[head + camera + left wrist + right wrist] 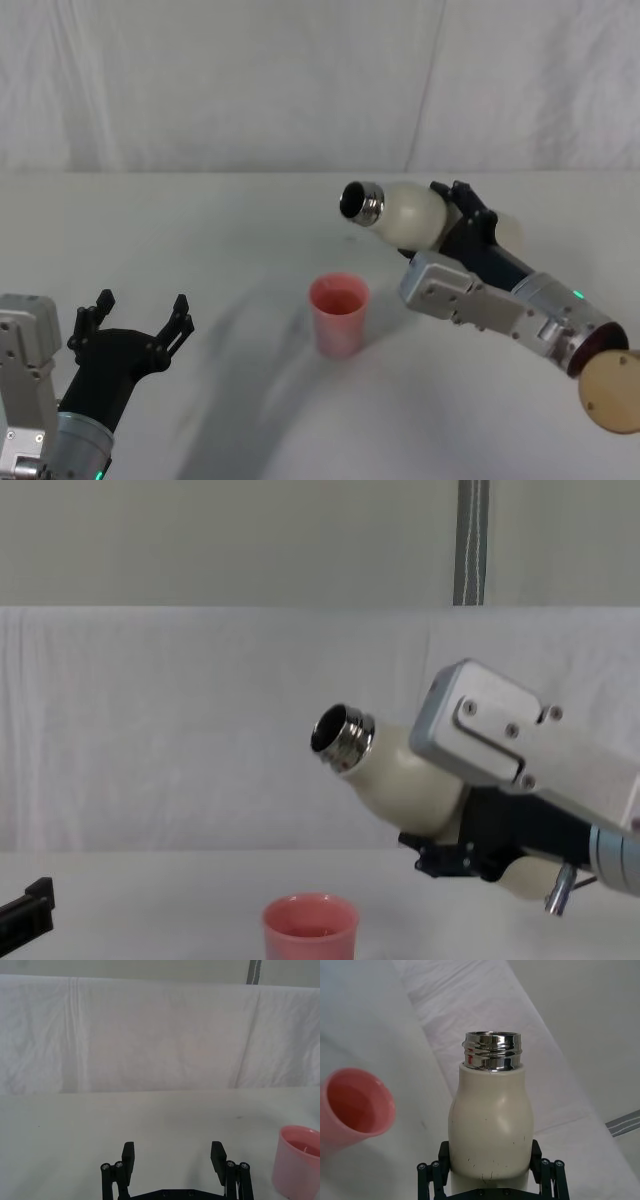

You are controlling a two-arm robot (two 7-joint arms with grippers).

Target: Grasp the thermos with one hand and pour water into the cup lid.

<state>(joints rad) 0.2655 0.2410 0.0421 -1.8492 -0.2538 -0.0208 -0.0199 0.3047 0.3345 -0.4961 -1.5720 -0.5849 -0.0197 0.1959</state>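
From my seat the right gripper (455, 215) is clamped around the thermos (405, 213), which is up off the counter (250, 210) and tipped over on its side. Its steel neck points toward the robot's left and sits higher than the cup lid (339, 314), a bit past it. The cup lid stands upright on the counter, between the two arms. My left gripper (140, 322) is low on the left with its fingers spread, nothing in it.
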